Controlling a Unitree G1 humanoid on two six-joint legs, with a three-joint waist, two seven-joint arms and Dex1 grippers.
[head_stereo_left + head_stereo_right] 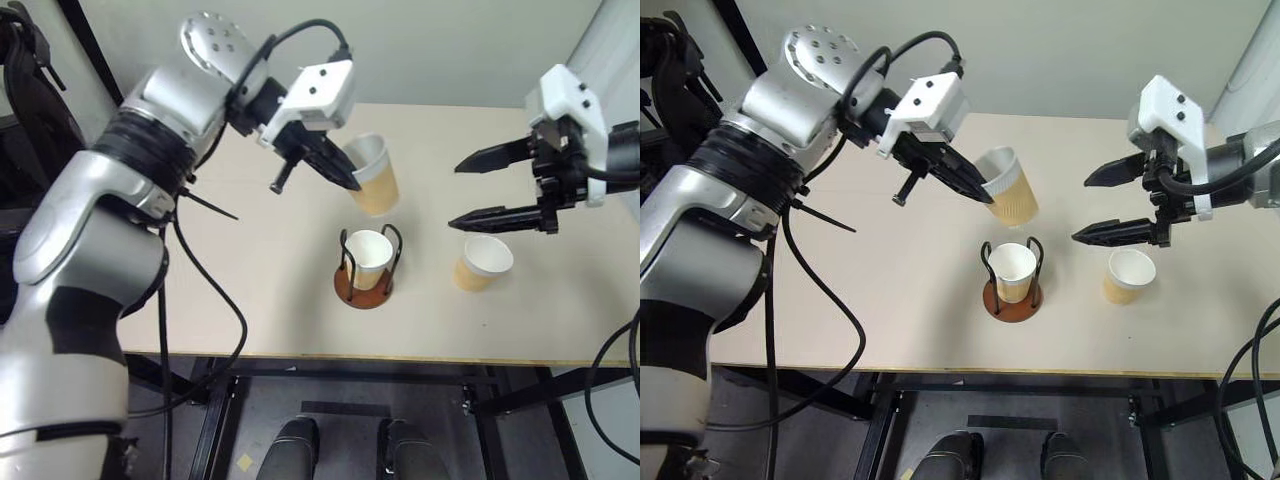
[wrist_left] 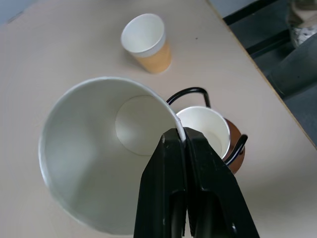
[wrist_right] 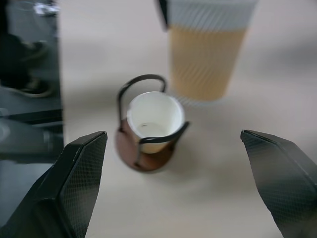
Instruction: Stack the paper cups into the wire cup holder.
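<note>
Left gripper (image 1: 345,180) pinches cup (image 1: 372,175) rim, seemingly above holder (image 1: 366,268) | right gripper (image 1: 470,192) open

Even, bright indoor light falls on the pale bench (image 1: 270,300), with only soft, faint shadows beneath the wire cup holder (image 1: 366,268) and the cups. The right wrist view is blurred in part, the raised cup (image 3: 208,49) ahead of the right tool (image 3: 173,193) most of all.

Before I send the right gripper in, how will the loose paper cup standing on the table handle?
The paper cup looks thin-walled and empty, so probably light, and a hard squeeze may crush it. It stands on its narrow bottom, so a sideways nudge from the open right gripper would likely tip it.
</note>
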